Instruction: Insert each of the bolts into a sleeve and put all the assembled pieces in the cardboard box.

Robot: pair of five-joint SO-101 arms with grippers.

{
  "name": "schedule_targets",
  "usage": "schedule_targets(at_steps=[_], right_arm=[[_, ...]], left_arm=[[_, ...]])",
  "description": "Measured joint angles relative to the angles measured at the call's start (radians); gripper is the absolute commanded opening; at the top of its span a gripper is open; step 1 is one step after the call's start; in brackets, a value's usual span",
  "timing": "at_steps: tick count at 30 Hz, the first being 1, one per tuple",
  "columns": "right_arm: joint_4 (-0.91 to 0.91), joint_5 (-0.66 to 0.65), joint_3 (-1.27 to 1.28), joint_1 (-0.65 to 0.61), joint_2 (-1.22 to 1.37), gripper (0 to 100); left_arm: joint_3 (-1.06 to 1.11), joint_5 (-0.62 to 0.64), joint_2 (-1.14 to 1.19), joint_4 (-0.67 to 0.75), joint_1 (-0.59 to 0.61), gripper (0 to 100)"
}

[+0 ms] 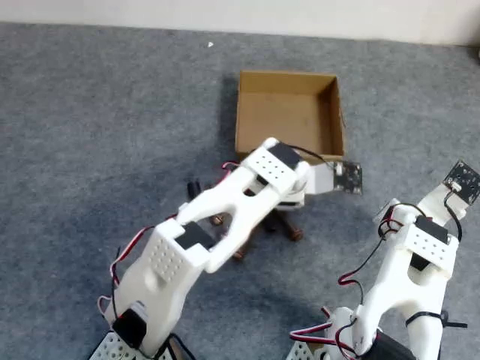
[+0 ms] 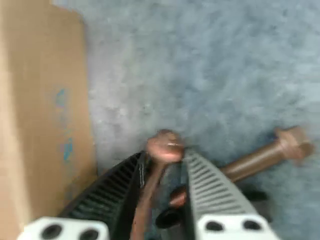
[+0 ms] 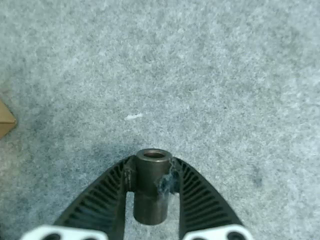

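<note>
High cam: fixed overhead, looking steeply down over table (image 1: 90, 112), box (image 1: 289, 79) at far side. Widest, farthest view. Left wrist cam: right up close, sighting along left gripper (image 2: 165, 156) and the bolt between its jaws onto table, box wall alongside. Right wrist cam: just as close, sighting down right gripper (image 3: 152, 167) past gripped sleeve (image 3: 151, 190), box corner at frame edge. Box common to all three. Loose bolt (image 2: 265, 155) shared by high and left wrist cams.

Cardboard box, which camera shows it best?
The high view: the cardboard box appears almost whole from above, open, with all four walls and its floor. The left wrist view shows one outer wall; the right wrist view catches just a corner.
</note>
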State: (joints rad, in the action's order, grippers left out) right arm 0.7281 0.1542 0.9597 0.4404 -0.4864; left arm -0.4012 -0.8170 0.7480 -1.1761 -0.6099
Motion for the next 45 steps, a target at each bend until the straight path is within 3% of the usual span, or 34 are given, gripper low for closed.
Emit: schedule_targets(at_steps=[11,17,27,34,40,45], right_arm=[[0.000,0.000,0.000,0.000,0.000,0.5],[0.000,0.000,0.000,0.000,0.000,0.5],[0.000,0.000,-0.034,-0.040,-0.104,0.5],[0.063,-0.127,-0.023,-0.221,-0.351,0.5],[0.186,-0.144,-0.023,-0.448,-0.529,0.6],[0.199,-0.146,-0.023,-0.621,-0.608,0.6]], left_arm=[[-0.028,0.002,0.009,-0.071,0.000,1],[-0.020,0.123,-0.078,-0.129,0.014,1],[0.041,0.353,-0.451,-0.158,0.112,1],[0.233,0.494,-0.773,-0.158,0.109,1],[0.402,0.614,-1.056,-0.155,0.106,1],[0.511,0.795,-1.247,-0.155,0.109,1]])
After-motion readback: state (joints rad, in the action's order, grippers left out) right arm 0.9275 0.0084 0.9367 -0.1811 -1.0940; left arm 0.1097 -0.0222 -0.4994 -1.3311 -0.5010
